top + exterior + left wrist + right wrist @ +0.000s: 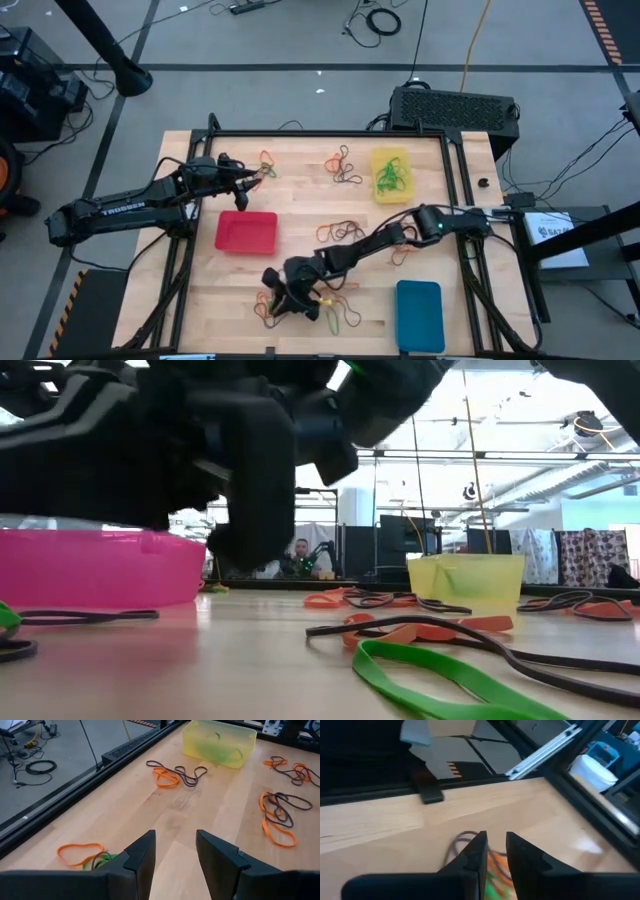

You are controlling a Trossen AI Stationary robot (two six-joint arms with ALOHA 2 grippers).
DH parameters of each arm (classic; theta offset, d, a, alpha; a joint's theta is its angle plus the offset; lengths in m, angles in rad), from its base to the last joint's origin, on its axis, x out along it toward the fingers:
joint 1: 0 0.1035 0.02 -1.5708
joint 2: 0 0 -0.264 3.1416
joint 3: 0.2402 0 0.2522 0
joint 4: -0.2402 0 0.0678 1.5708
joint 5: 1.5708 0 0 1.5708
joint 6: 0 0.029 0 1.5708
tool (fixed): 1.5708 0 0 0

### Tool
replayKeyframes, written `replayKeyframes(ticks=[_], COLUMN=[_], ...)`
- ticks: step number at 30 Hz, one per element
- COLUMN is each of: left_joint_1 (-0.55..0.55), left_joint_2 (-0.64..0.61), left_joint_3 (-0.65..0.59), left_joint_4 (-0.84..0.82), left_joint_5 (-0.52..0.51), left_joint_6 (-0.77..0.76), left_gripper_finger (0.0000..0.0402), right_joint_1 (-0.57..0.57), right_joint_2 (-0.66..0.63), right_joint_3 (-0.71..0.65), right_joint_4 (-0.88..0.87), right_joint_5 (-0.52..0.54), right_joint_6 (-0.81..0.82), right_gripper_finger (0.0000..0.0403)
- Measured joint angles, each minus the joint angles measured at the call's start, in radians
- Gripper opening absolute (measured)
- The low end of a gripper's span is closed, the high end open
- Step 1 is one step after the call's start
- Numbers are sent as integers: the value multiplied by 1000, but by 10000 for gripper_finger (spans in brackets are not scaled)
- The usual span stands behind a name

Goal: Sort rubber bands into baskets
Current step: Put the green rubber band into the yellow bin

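We find the right gripper (290, 296) low over a tangle of rubber bands (335, 312) at the table's (300, 150) near edge, fingers narrowly parted over orange and green bands; whether it pinches one is unclear. The left gripper (255, 178) hovers spread near the far-left bands (268, 162). The red basket (246, 232), yellow basket (391, 175) and blue basket (419, 315) stand well apart.

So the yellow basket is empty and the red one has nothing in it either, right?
Not quite. The yellow basket holds green rubber bands, as the high view shows. The red basket does have nothing in it.
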Motion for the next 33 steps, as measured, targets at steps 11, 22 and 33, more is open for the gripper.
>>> replayKeyframes(ticks=[11,22,33], left_joint_1=[0,0,0], left_joint_2=[0,0,0], left_joint_3=[0,0,0], left_joint_4=[-45,-46,-62], left_joint_5=[1,1,2], left_joint_6=[0,-5,-5], left_gripper_finger=[148,148,148], right_joint_1=[-19,-19,-31], right_joint_2=[1,35,65], right_joint_3=[2,0,0], right_joint_4=[-100,-115,-64], right_joint_5=[100,100,96], right_joint_6=[88,83,134], right_gripper_finger=[54,54,54])
